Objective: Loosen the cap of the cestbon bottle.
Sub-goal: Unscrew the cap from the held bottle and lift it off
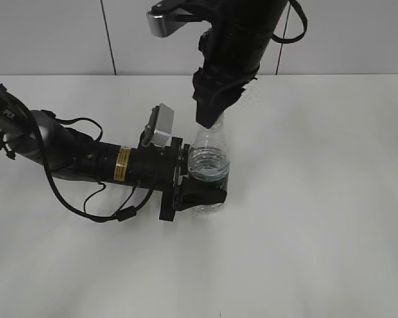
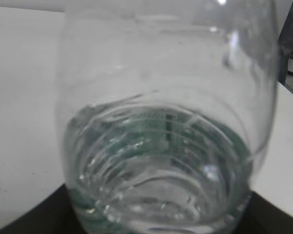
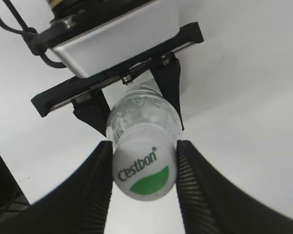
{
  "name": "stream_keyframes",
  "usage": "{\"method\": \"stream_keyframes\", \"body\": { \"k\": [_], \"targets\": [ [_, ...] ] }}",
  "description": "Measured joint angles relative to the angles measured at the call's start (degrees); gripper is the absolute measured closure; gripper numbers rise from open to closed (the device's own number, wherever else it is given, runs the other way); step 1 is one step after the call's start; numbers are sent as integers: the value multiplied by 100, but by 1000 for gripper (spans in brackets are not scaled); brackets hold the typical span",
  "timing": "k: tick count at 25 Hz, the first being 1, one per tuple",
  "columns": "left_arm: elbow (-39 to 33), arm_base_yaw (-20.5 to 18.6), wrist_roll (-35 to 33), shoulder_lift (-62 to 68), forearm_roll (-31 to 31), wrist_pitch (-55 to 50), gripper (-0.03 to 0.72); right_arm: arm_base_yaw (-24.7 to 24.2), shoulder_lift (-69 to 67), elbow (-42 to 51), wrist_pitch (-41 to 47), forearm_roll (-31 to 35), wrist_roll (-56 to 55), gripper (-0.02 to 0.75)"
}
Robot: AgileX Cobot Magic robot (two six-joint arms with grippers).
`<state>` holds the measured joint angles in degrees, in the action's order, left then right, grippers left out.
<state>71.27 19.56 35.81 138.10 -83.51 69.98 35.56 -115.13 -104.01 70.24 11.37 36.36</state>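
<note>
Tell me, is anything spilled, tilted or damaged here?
Nothing stands out. The cestbon bottle stands upright on the table, held by the left gripper. The right gripper closes on the cap. No spill shows.

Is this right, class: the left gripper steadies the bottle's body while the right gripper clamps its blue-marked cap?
Not quite. The mark on the cap is green, not blue, as the right wrist view shows. The left gripper steadies the bottle; the right gripper clamps the cap.
</note>
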Motion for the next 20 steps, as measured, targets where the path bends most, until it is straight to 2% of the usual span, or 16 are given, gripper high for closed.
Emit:
{"method": "stream_keyframes", "body": {
  "k": [9,20],
  "targets": [
    [0,0,0,0,-21,2,276,0,15,0,11,50,1129,440],
    [0,0,0,0,-25,8,276,0,15,0,16,50,1891,440]
  ]
}}
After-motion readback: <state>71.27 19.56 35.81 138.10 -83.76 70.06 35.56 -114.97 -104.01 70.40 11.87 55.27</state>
